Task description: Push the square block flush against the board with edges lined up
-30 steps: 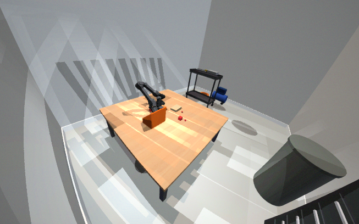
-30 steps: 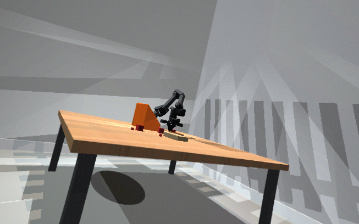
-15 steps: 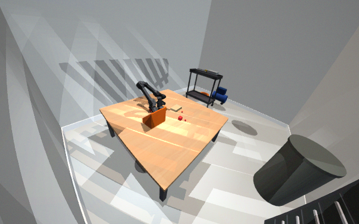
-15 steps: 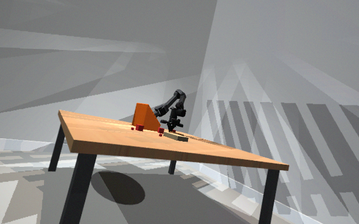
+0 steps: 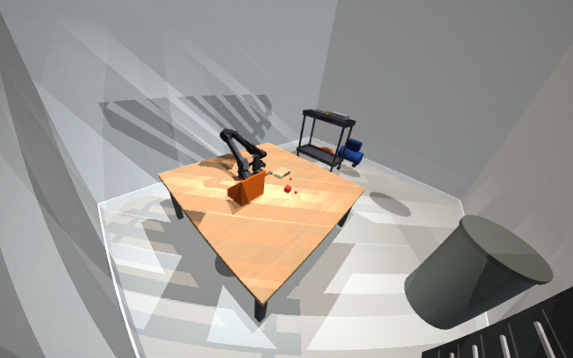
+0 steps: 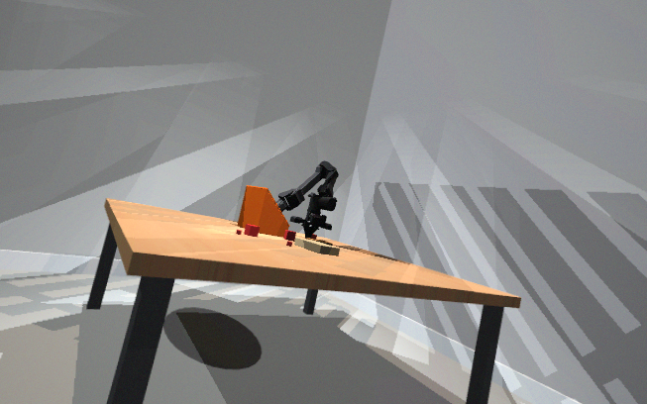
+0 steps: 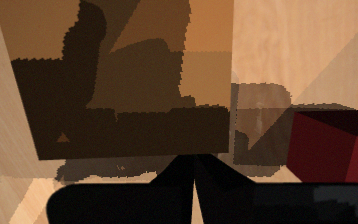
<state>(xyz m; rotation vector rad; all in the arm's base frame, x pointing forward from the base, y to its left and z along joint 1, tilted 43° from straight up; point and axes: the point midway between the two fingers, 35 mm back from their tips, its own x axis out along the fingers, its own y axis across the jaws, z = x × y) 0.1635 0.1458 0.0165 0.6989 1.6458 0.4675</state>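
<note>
Above, from the top view: the table point(image 5: 279, 248) carries an orange wedge point(image 5: 247, 189), the arm point(image 5: 241, 153) and the pale square block point(image 5: 281, 172) beside small red cubes point(image 5: 287, 189). Exterior view: the hand point(image 6: 310, 232) reaches down next to the block point(image 6: 321, 247). Wrist view: the hand point(image 7: 195, 187) is clenched, empty, its tips at the block's point(image 7: 130, 85) near edge; a red cube point(image 7: 332, 145) sits right.
</note>
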